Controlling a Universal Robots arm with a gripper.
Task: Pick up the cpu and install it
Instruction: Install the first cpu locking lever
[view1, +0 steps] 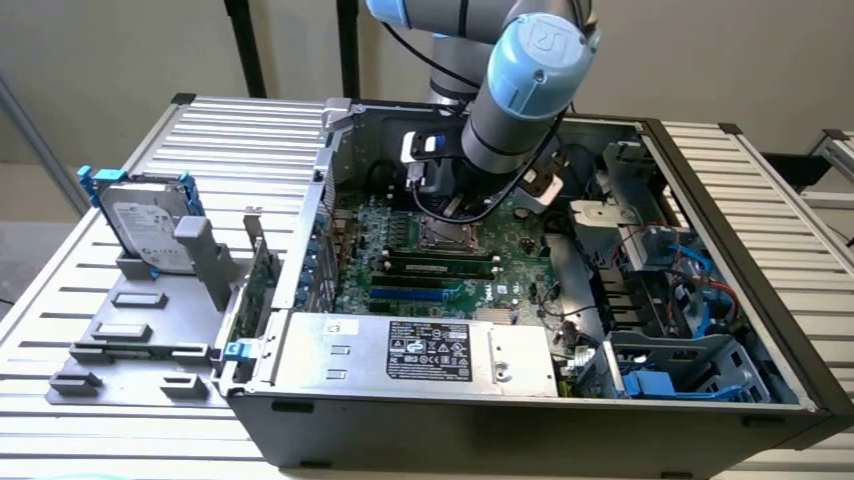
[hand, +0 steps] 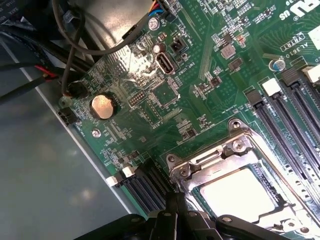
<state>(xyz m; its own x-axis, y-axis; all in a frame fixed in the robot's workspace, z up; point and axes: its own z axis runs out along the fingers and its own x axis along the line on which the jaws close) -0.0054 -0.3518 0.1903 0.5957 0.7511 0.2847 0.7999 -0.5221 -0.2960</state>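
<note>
Slatted metal tabletop (view1: 80, 300) carries an open computer case (view1: 534, 410) whose green motherboard (hand: 200, 85) lies flat, with a hard drive (view1: 144, 232) standing in a grey holder on the exterior view's left. Down inside the case, the arm's gripper (hand: 175, 212) hangs with its fingers pressed together, holding nothing, just beside the metal socket frame (hand: 220, 155). Within that frame the cpu (hand: 239, 194) lies flat, silver top up.
</note>
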